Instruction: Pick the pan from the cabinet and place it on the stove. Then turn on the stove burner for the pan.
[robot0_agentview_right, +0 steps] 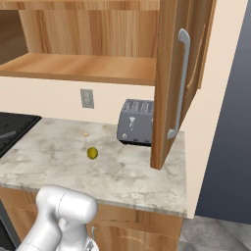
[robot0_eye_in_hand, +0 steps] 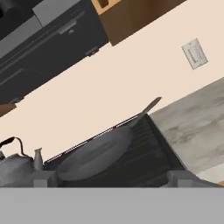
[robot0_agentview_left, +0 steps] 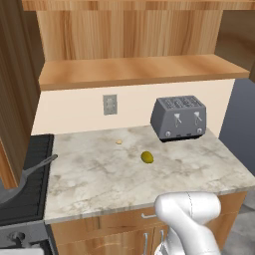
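Observation:
The dark grey pan (robot0_eye_in_hand: 97, 152) lies on the black stove (robot0_eye_in_hand: 151, 154), its thin handle (robot0_eye_in_hand: 147, 108) pointing toward the marble counter. In the left base view the pan (robot0_agentview_left: 11, 191) sits at the far left on the stove grates (robot0_agentview_left: 35, 191), handle (robot0_agentview_left: 41, 165) angled up to the right. My gripper (robot0_eye_in_hand: 111, 180) is open with nothing between its fingers. One fingertip (robot0_eye_in_hand: 42, 179) is below the pan's left rim, apart from it. The cabinet (robot0_agentview_left: 139, 69) stands open above the counter with a bare shelf, its door (robot0_agentview_right: 171, 83) swung out.
A grey toaster (robot0_agentview_left: 179, 117) stands at the back of the marble counter (robot0_agentview_left: 149, 174). A small green fruit (robot0_agentview_left: 147, 157) and a tan crumb (robot0_agentview_left: 119, 142) lie mid-counter. A kettle (robot0_eye_in_hand: 14, 164) sits on the stove's far side. A stove knob (robot0_agentview_left: 18, 237) is on the front panel.

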Motion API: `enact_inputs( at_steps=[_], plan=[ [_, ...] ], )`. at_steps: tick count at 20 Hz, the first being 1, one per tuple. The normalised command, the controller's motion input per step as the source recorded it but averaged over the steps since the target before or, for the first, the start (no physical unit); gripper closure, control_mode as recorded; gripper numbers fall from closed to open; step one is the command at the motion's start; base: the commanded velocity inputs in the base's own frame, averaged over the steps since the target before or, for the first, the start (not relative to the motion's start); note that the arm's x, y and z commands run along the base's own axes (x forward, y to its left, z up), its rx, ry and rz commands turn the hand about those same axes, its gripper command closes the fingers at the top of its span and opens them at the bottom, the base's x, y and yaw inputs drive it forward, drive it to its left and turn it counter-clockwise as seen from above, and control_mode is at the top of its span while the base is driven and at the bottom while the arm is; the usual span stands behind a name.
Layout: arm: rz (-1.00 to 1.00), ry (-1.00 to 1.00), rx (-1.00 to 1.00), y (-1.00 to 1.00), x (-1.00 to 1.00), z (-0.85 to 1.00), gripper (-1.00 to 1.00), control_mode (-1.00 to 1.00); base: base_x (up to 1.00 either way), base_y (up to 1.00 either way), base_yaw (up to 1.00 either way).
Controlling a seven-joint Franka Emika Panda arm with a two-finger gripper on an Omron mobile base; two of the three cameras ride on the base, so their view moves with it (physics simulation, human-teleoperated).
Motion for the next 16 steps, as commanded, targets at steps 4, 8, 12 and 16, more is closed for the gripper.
enact_inputs(
  at_steps=[4,8,12,16],
  plan=[
    [-0.01,-0.08,-0.05,-0.07,0.0,-0.05,-1.0,-1.0,0.0,0.0,0.0],
    [0.0,-0.05,-0.04,-0.06,0.0,0.0,-1.0,-1.0,0.0,0.0,0.0],
    [0.0,-0.03,0.0,-0.07,0.04,0.0,-1.0,-1.0,0.0,0.0,0.0],
    [0.0,-0.01,0.0,-0.02,0.15,0.0,-1.0,-1.0,0.0,0.0,0.0]
  ],
)
